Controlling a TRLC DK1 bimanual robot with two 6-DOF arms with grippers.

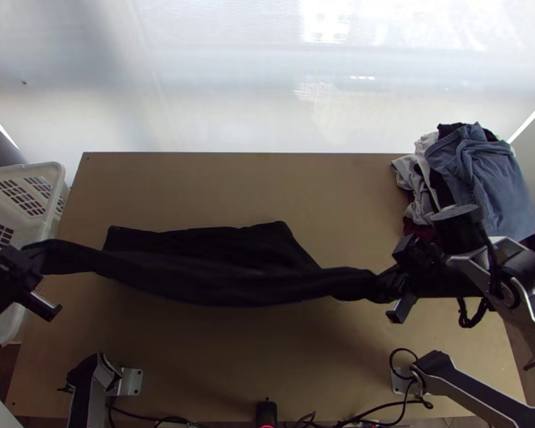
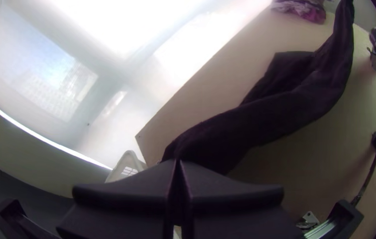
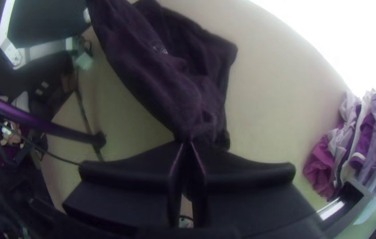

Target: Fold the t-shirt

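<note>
The black t-shirt is stretched between both grippers, its near part hanging as a long sagging band and its far part lying on the table. At the left edge, my left gripper is shut on one end; in its wrist view the gripper pinches the dark cloth. On the right, my right gripper holds the other end, bunched between its fingers. In the right wrist view the gripper is shut on the cloth, with a small light print beyond.
A pile of clothes lies at the table's far right corner. A white basket stands beyond the left edge. Bare wooden table stretches behind the shirt, and cables run along the near edge.
</note>
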